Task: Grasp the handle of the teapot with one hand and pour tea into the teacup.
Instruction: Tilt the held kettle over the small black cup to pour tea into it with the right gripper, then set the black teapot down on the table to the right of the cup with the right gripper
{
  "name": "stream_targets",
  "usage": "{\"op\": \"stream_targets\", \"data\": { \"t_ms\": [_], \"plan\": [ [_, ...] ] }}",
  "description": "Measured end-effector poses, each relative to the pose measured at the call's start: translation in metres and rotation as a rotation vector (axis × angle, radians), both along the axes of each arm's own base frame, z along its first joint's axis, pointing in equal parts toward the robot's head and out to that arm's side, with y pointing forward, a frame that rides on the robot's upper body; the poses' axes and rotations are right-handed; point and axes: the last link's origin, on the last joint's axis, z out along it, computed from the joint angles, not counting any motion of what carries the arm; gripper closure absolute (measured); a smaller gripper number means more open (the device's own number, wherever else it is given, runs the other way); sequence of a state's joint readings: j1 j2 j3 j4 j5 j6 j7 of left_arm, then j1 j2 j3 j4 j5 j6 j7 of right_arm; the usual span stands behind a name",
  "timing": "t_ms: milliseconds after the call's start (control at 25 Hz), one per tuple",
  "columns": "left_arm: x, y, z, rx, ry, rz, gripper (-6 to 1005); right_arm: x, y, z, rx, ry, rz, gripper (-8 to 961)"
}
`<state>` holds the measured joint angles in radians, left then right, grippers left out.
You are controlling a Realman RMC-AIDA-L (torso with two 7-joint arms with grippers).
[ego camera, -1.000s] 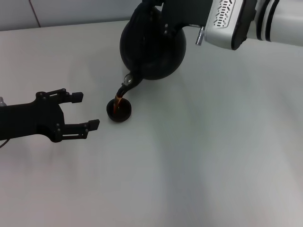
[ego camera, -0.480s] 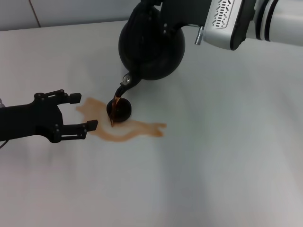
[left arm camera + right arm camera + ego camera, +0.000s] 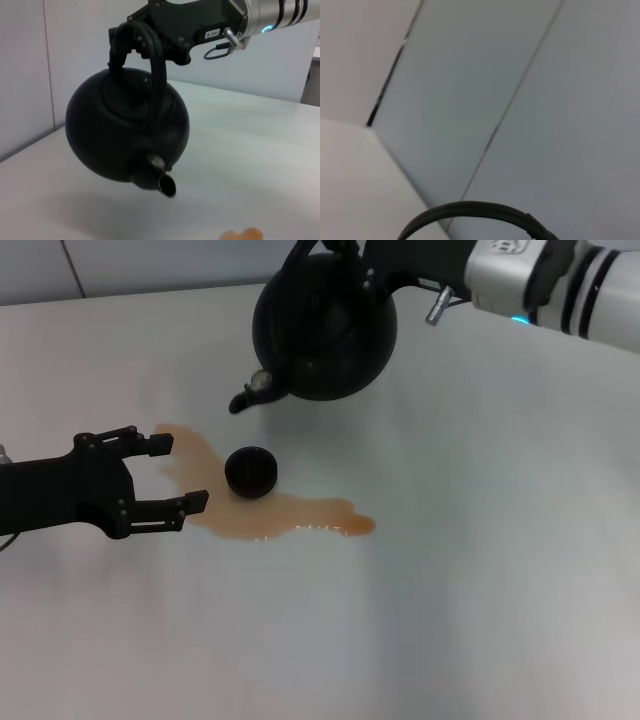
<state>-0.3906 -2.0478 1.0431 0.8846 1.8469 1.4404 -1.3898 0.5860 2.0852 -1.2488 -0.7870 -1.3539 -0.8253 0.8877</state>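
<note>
1. Head view: teapot [image 3: 322,328] hangs in the air near the far edge of the worktop [image 3: 480,570], a little toward the right side, spout low and aimed at the left near corner. The right gripper [image 3: 345,252] holds it by the handle [image 3: 298,254], clamped tight at the top of the hoop.
2. Head view: teacup [image 3: 250,471] stands on the worktop nearer than the teapot, apart from the spout. The tea [image 3: 285,518] lies as a light brown puddle around the cup, one tongue reaching toward the left edge, another toward the right (cup contents too dark to judge).
3. Head view: left gripper [image 3: 170,474] rests low near the left edge, fingers spread wide and empty, tips just beside the puddle and pointing at the cup.
4. Left wrist view: teapot [image 3: 127,132] tilted, spout down and dry; right gripper [image 3: 145,32] closed around the handle [image 3: 155,65]. A sliver of tea [image 3: 241,234] shows on the worktop.
5. Right wrist view: only an arc of the handle [image 3: 480,210] against pale wall panels [image 3: 485,90].
</note>
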Motion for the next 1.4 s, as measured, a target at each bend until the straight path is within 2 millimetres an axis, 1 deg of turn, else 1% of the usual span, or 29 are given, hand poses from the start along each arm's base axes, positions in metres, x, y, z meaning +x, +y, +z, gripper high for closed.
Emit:
{"op": "stream_targets", "data": {
  "t_ms": [120, 200, 240, 360, 400, 440, 560, 600, 640, 720, 800, 840, 1000, 1120, 1400],
  "plan": [
    [0.001, 0.000, 0.000, 0.000, -0.001, -0.002, 140, 0.006, -0.002, 0.003, 0.009, 0.050, -0.032, 868],
    [0.003, 0.000, -0.002, 0.000, -0.005, -0.005, 140, 0.017, -0.006, 0.004, 0.015, 0.113, -0.085, 868],
    [0.003, 0.000, -0.002, 0.000, -0.005, -0.005, 140, 0.017, -0.006, 0.004, 0.015, 0.113, -0.085, 868],
    [0.003, 0.001, -0.002, 0.001, -0.008, -0.006, 140, 0.029, -0.010, 0.005, 0.020, 0.169, -0.139, 867],
    [0.004, 0.001, -0.002, 0.001, -0.009, -0.007, 140, 0.037, -0.013, 0.005, 0.020, 0.197, -0.173, 867],
    [0.004, 0.001, -0.002, 0.001, -0.009, -0.007, 140, 0.037, -0.013, 0.005, 0.020, 0.197, -0.173, 867],
    [0.004, 0.001, -0.002, 0.003, -0.010, -0.009, 140, 0.049, -0.019, 0.005, 0.011, 0.231, -0.229, 867],
    [0.005, 0.001, -0.002, 0.004, -0.011, -0.010, 140, 0.057, -0.023, 0.003, 0.004, 0.247, -0.263, 867],
    [0.005, 0.001, -0.002, 0.004, -0.011, -0.010, 140, 0.057, -0.023, 0.003, 0.004, 0.247, -0.263, 867],
    [0.005, 0.001, -0.002, 0.005, -0.011, -0.010, 140, 0.065, -0.026, 0.003, 0.001, 0.256, -0.293, 867],
    [0.005, 0.001, -0.002, 0.005, -0.012, -0.012, 140, 0.078, -0.030, 0.004, 0.009, 0.267, -0.335, 867],
    [0.006, 0.001, -0.002, 0.006, -0.012, -0.015, 140, 0.078, -0.030, 0.004, 0.009, 0.267, -0.335, 867],
    [0.006, 0.001, -0.003, 0.009, -0.011, -0.026, 140, 0.097, -0.035, 0.005, 0.032, 0.272, -0.406, 868],
    [0.007, 0.001, -0.003, 0.009, -0.012, -0.027, 140, 0.103, -0.037, 0.005, 0.039, 0.263, -0.428, 868],
    [0.008, 0.002, -0.003, 0.009, -0.013, -0.030, 140, 0.106, -0.038, 0.004, 0.038, 0.258, -0.438, 846]
  ]
}}
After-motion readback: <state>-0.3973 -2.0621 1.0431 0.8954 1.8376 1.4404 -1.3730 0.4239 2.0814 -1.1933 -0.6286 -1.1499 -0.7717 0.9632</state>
